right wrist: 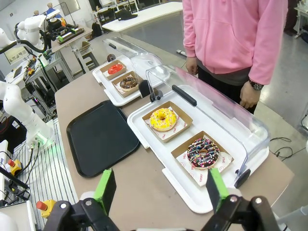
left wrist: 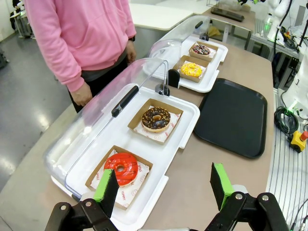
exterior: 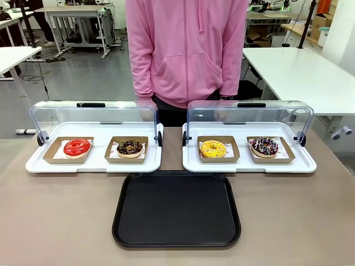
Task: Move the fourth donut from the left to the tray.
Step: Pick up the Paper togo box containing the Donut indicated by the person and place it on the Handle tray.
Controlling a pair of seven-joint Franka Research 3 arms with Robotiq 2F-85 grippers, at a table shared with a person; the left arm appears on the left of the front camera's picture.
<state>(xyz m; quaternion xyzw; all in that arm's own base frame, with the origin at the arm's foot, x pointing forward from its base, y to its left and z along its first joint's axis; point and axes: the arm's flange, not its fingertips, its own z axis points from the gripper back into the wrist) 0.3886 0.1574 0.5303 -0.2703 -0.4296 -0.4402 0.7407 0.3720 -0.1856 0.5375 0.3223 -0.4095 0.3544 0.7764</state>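
While the clear lid (right wrist: 211, 108) is standing raised for access, the fourth donut (right wrist: 203, 153) is sitting just ahead of the right gripper (right wrist: 161, 190), which is hanging spread and empty, the tray (right wrist: 101, 137) lying ahead-left as destination.

A lab: white workbenches (exterior: 299, 72), coiled cables (left wrist: 284, 120) and a red emergency-stop button (left wrist: 301, 138).

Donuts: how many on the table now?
4. Red donut and crumb-topped chocolate donut on the left white tray; yellow donut and sprinkled chocolate donut on the right white tray. None appear hidden.
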